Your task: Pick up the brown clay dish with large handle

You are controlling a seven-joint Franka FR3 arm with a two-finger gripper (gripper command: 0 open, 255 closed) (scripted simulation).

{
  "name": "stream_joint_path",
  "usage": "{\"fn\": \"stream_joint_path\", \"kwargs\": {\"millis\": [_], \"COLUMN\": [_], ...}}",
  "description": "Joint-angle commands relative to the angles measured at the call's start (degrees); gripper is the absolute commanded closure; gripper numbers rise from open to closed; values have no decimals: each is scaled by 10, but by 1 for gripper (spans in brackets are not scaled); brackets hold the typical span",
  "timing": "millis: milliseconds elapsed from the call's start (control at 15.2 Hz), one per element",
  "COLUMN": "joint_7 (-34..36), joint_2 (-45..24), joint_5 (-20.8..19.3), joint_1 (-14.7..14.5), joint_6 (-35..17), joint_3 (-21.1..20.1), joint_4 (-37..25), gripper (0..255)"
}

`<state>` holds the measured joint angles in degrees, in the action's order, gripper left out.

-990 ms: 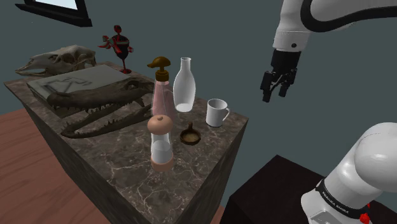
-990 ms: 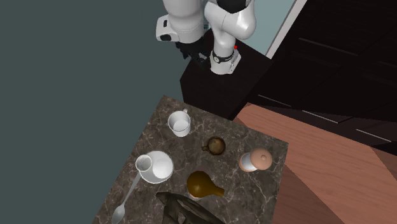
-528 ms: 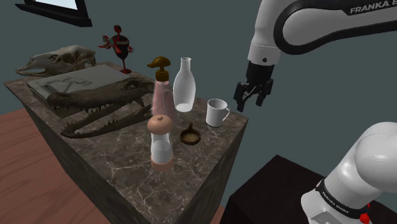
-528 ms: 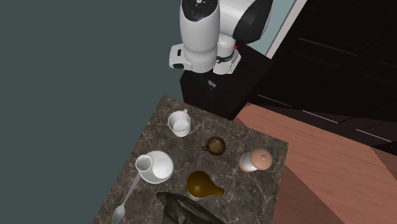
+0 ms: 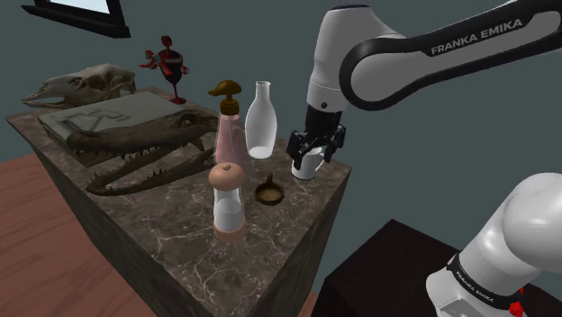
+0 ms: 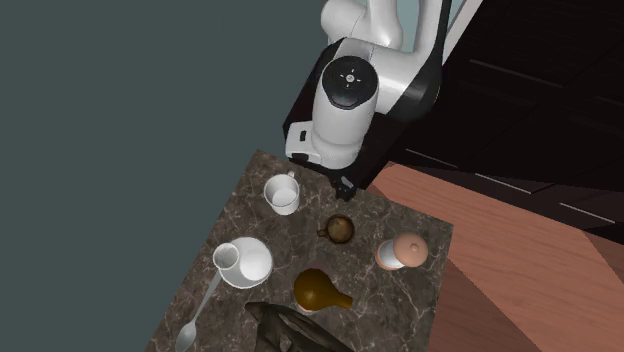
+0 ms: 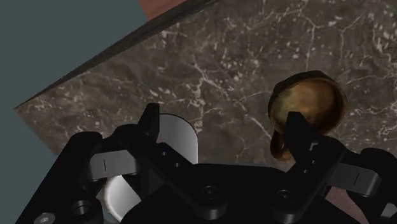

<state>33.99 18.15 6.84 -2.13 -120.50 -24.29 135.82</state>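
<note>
The small brown dish point(image 5: 267, 193) with its handle sits on the dark marble table point(image 5: 180, 248) near the shoulder view's middle, between a white mug point(image 5: 307, 167) and a jar with a peach lid point(image 5: 228, 200). My black gripper point(image 5: 315, 157) hangs open just above the mug, a short way to the right of and behind the dish. In the wrist view the dish point(image 7: 308, 105) lies just beyond one finger, the mug point(image 7: 175, 137) by the other, and the gripper point(image 7: 222, 124) holds nothing. From above, the dish point(image 6: 340, 230) lies just past the arm's end.
A pink soap dispenser point(image 5: 227, 126) and a white bottle point(image 5: 259, 122) stand behind the dish. A crocodile skull point(image 5: 144, 149), a grey slab point(image 5: 104, 117), another skull point(image 5: 77, 86) and a red goblet point(image 5: 171, 70) fill the far left. The table's corner point(image 5: 347, 171) is close to the gripper.
The arm has swung left and down from beside the table to above its corner by the mug. The fingers stayed open; nothing on the table moved.
</note>
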Motion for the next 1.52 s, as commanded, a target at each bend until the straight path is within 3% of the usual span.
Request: {"fn": "stream_joint_path", "kwargs": {"millis": [0, 462, 1122, 1188, 1452], "joint_7": [39, 199, 234, 235, 235], "joint_2": [-42, -203, -247, -248, -248], "joint_5": [-20, -152, -193, -194, -194], "joint_1": [5, 7, 0, -1, -1], "joint_6": [-34, -97, -150, -150, -150], "joint_3": [-22, -75, -70, -70, -70], "joint_4": [-18, -123, -105, -105, -106], "gripper": [0, 0, 0, 255, 255]}}
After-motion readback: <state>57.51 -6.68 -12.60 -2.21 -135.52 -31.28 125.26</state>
